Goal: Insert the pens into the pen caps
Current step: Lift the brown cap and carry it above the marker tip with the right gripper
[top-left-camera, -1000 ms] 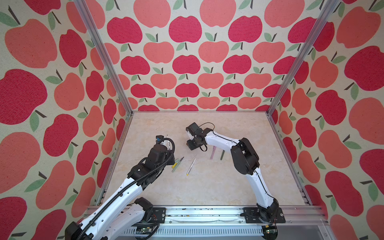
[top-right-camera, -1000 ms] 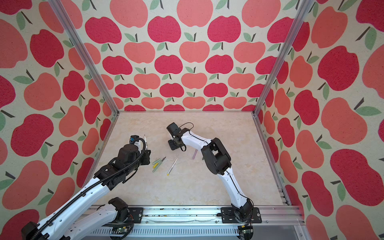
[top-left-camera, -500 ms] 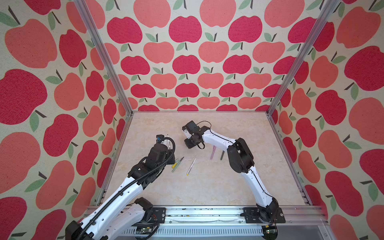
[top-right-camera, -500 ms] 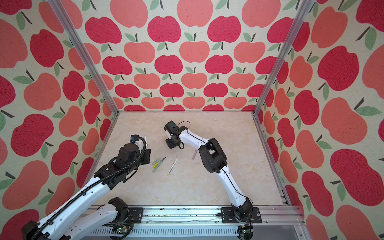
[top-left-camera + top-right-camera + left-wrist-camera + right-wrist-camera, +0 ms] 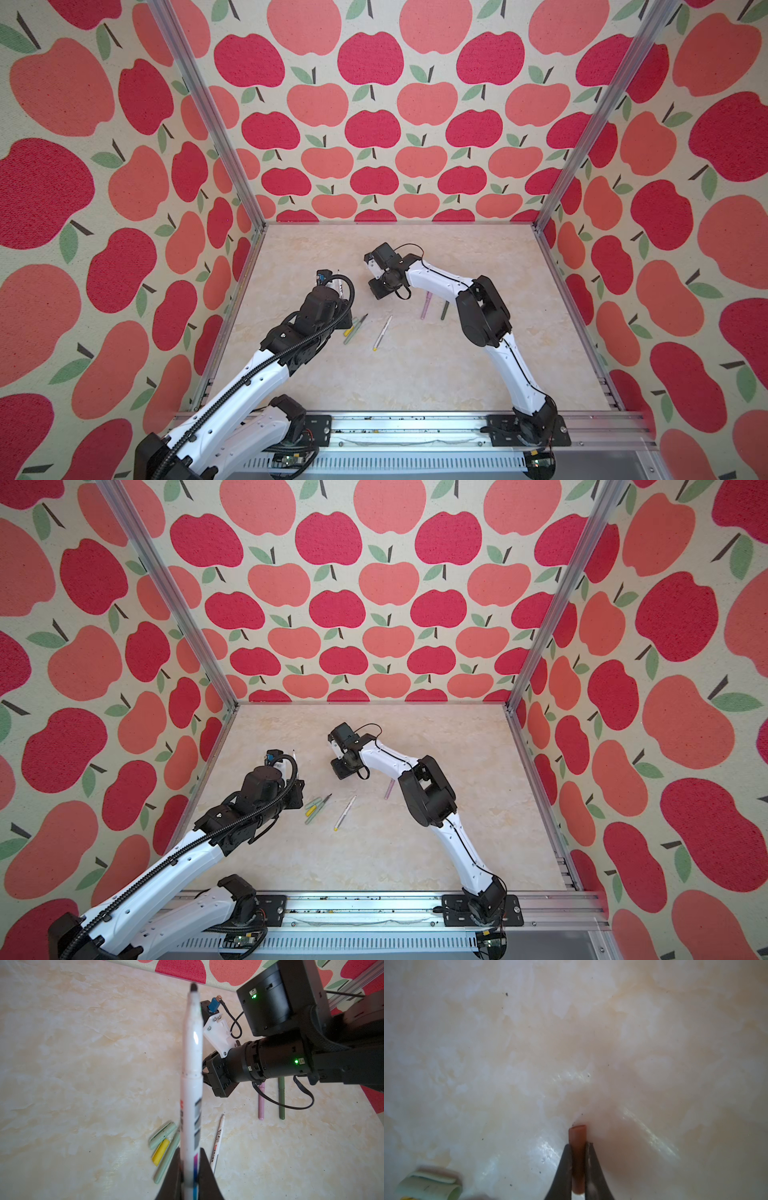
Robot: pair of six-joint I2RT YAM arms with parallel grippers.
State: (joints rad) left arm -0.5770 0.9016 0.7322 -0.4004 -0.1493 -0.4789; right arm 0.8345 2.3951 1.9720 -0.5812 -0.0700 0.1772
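Over marble tabletop, right claw pinches stubby brown cap.

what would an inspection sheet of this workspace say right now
surface: beige marbled tabletop, few dark specks
job's things: held white pen; brown cap; on the tabletop loose white pen, sage pen, yellow cap, light green cap, pink pen, dark green pen
clutter: nothing seen
hands: left hand shut on the held white pen; right hand shut on the brown cap
cables: black cable looping at the right wrist
surroundings: apple-print walls, aluminium frame
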